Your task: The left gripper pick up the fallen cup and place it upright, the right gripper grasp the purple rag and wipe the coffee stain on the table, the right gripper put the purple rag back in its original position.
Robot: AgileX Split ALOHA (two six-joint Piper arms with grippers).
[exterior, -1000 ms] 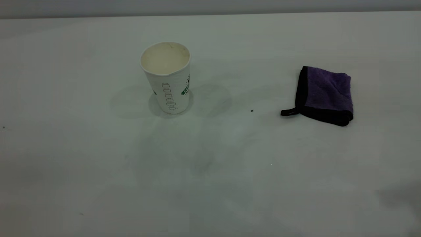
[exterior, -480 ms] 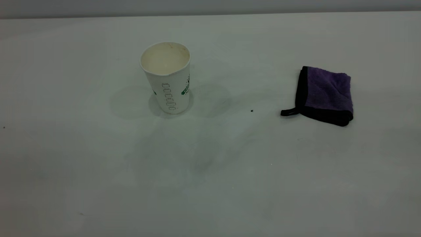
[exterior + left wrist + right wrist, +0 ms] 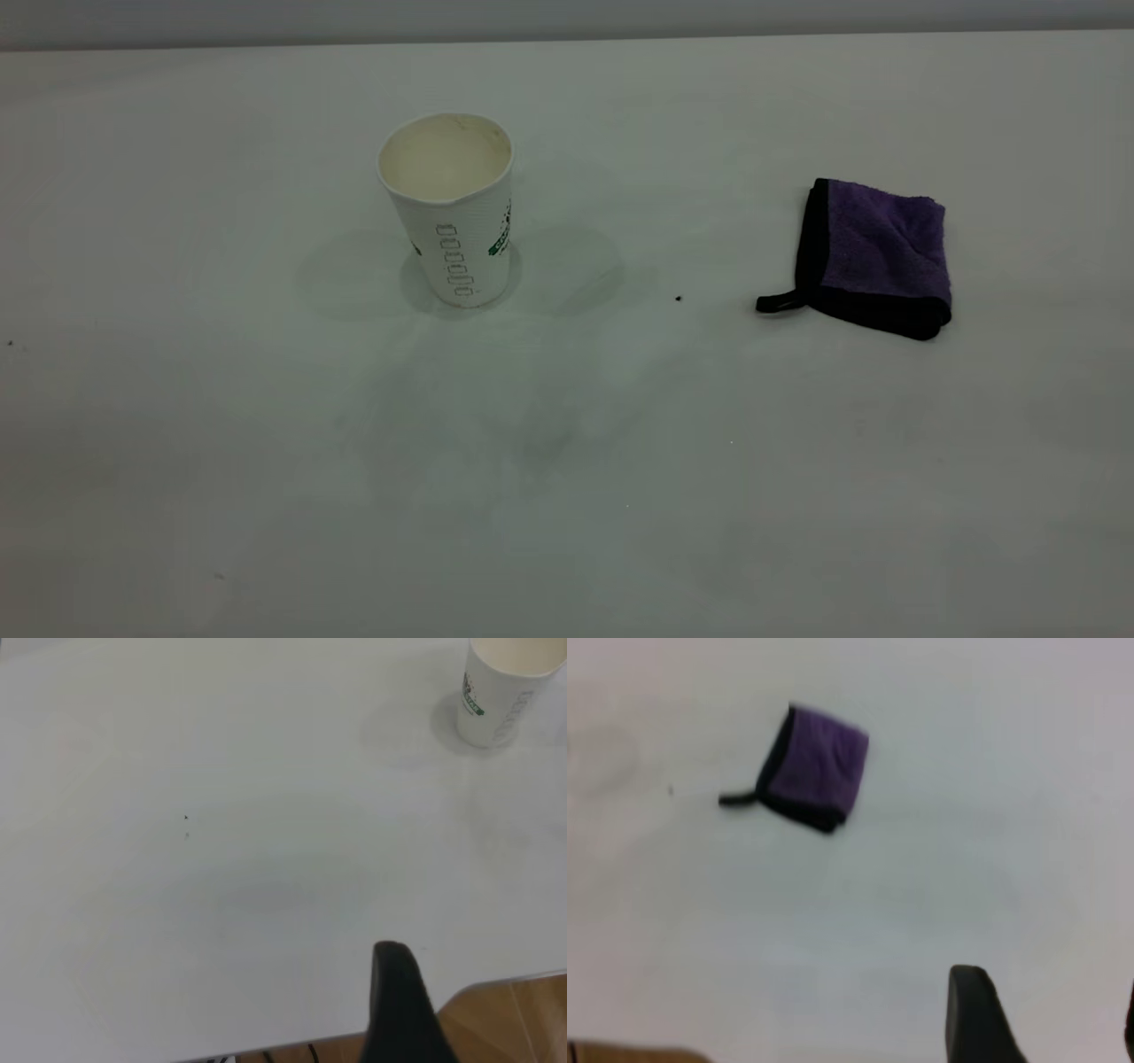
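The cup (image 3: 450, 208) stands upright on the table (image 3: 221, 425), left of centre, mouth up; it also shows far off in the left wrist view as the cup (image 3: 505, 687). The purple rag (image 3: 873, 257) lies folded at the right, its black loop tab towards the cup, and shows again as the purple rag (image 3: 815, 769). No coffee stain shows; only a faint grey smudge (image 3: 540, 443). Neither gripper appears in the exterior view. My left gripper (image 3: 483, 979) is open over the table's edge, far from the cup. My right gripper (image 3: 1050, 992) is open, well away from the rag.
A tiny dark speck (image 3: 679, 299) lies between cup and rag. The table's far edge (image 3: 567, 40) runs along the back. Brown floor (image 3: 514, 1019) shows past the table's edge in the left wrist view.
A faint shadow at the exterior view's lower right corner has faded away. The cup and the rag have not moved.
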